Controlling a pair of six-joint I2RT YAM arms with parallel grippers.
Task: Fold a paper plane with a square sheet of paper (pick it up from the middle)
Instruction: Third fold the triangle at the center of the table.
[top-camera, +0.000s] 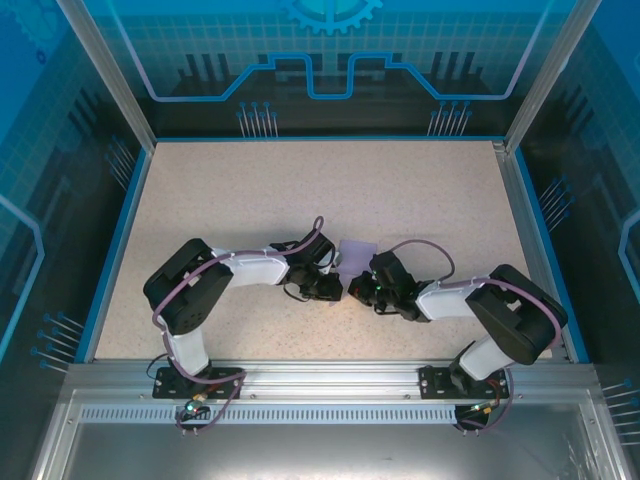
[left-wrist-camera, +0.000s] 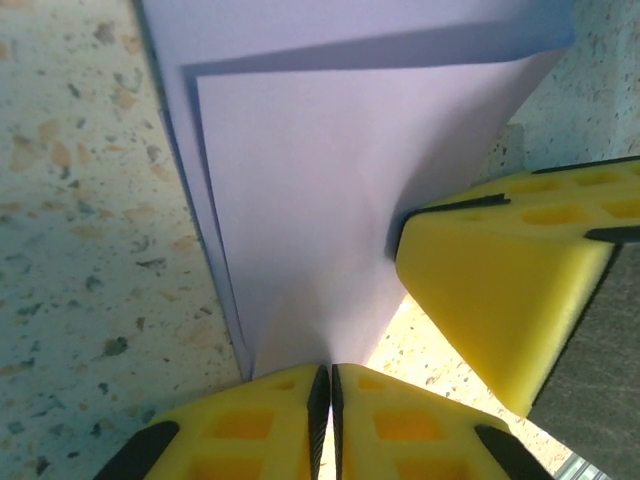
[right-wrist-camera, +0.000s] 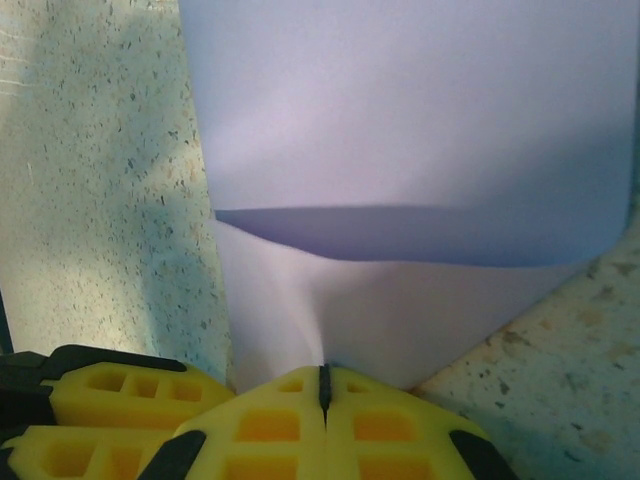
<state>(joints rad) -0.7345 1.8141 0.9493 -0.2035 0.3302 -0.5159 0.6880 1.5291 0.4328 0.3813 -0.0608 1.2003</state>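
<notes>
I am gripping the paper at its six o'clock edge with the right tool, the left tool slightly open at that edge, readying a centre fold.

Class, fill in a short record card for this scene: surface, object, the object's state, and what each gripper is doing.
surface: speckled beige table
object: square sheet of paper, lavender, unmarked
paper state: doubled over, two layers showing, their edges offset
left gripper: slightly open, at the paper's near end
right gripper: shut, pinching the same paper
gripper spacing: close together near the middle of the table
</notes>
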